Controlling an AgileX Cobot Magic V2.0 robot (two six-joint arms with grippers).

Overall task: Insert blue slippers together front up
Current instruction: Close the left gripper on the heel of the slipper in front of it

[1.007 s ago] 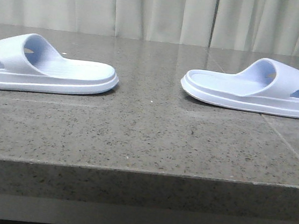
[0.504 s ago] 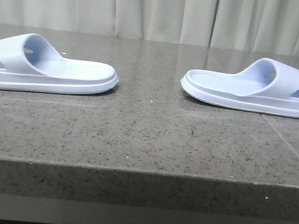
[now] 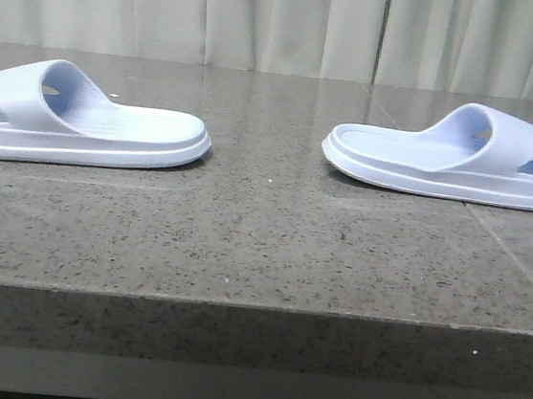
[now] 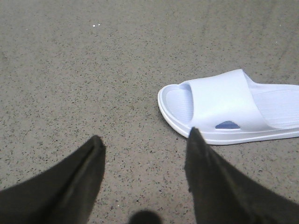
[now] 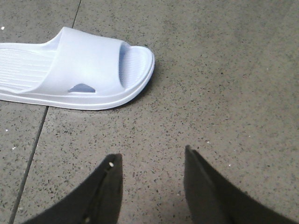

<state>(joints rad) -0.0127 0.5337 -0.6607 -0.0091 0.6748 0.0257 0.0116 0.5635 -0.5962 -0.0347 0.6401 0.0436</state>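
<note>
Two pale lavender-blue slippers lie flat, soles down, on the grey speckled table. In the front view one slipper [image 3: 82,126] is at the left and the other slipper [image 3: 459,159] at the right, their heel ends facing each other across a gap. No gripper shows in the front view. In the left wrist view my left gripper [image 4: 145,139] is open and empty above bare table, the left slipper [image 4: 229,107] just beyond one finger. In the right wrist view my right gripper [image 5: 152,155] is open and empty, the right slipper [image 5: 74,70] apart from it.
The table's front edge [image 3: 255,304] runs across the front view. A pale curtain [image 3: 287,19] hangs behind the table. A seam line [image 5: 32,154] in the tabletop runs beside the right slipper.
</note>
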